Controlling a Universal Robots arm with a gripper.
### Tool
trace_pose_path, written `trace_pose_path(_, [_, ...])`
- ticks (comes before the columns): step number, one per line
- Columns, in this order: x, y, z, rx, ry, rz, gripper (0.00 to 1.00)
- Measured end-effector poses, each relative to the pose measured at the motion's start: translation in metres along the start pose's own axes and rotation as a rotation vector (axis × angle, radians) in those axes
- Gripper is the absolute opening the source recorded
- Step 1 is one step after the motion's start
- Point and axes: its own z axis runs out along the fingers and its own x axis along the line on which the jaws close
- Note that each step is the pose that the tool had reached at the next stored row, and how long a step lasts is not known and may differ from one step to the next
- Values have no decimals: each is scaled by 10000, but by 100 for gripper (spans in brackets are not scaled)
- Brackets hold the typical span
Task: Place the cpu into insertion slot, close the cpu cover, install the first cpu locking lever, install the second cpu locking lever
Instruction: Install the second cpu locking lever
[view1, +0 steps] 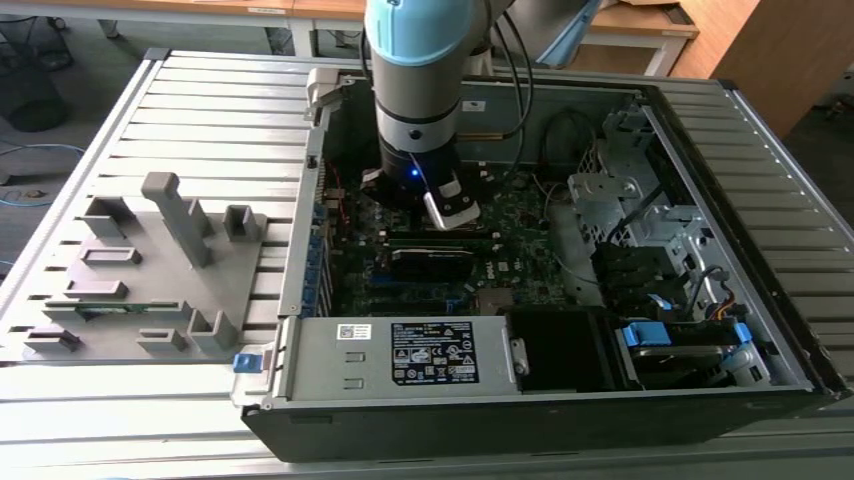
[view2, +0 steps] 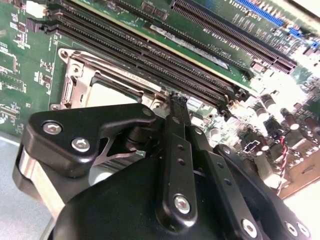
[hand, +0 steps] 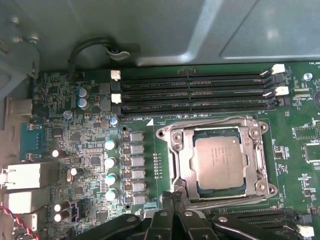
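The cpu (hand: 220, 162), a grey-brown square chip, lies in the insertion slot (hand: 260, 134) on the green motherboard. The silvery cpu cover (hand: 183, 159) lies flat around it, and the chip shows through its window. A thin wire lever (hand: 210, 121) runs along the socket's edge nearest the memory slots. My gripper (hand: 173, 196) is shut, its black fingertips together right at the socket's edge, with nothing visible between them. In the second wrist view the gripper (view2: 176, 98) tips sit between the cpu cover (view2: 82, 80) and a memory slot. In the exterior view the gripper (view1: 450, 208) reaches down into the open case.
Long black memory slots (hand: 195, 92) flank the socket, with a row of capacitors (hand: 110, 170) nearby. The case walls (view1: 307, 200), a drive cage (view1: 641, 210) and a power supply (view1: 400, 355) hem the board in. A grey fixture (view1: 147, 270) stands at the exterior view's left.
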Motion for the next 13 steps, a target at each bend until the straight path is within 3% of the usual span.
trace_pose_path(8, [7, -29, 9, -177, -42, -13, 11])
trace_pose_path(13, [16, -55, 11, -224, -67, -25, 11])
